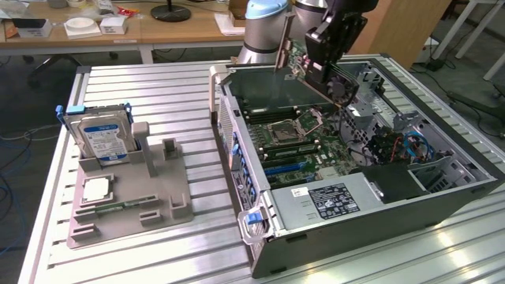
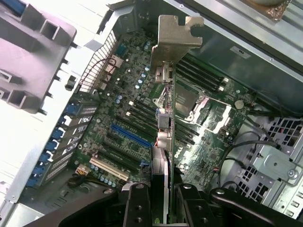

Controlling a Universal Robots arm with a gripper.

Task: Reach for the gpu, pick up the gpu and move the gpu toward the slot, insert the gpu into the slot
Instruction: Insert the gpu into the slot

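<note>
Tool (image 1: 325,62) is clenched on the gpu (image 1: 337,89), one finger on each face of the card; in the wrist view the fingers (image 2: 137,208) flank the card's thin edge (image 2: 163,142). The gpu is held in the air, tilted, above the open computer case (image 1: 363,219) and clear of the motherboard (image 1: 304,139). Its round fan face is turned toward the exterior view's right, and its silver end bracket (image 1: 282,44) points up and away from the tool. In the wrist view the bracket (image 2: 177,33) hangs over the board near the case's vented rear wall (image 2: 97,71). The card runs at a steep angle to the expansion slots, and the long blue slot (image 2: 129,135) lies just to one side of it, not touching. The case lies on its side with the opening facing up, on the half of the desk (image 1: 150,89) toward the exterior view's right edge. Its grey power supply (image 1: 332,201) is at the end closest to the near edge. A grey holder block (image 1: 162,195) sits well apart from the case, near the desk's edge at the exterior view's left. A blue-labelled hard drive (image 1: 101,137) stands upright in the block. A square processor chip (image 1: 96,189) and a green memory stick (image 1: 118,207) lie flat on it.
</note>
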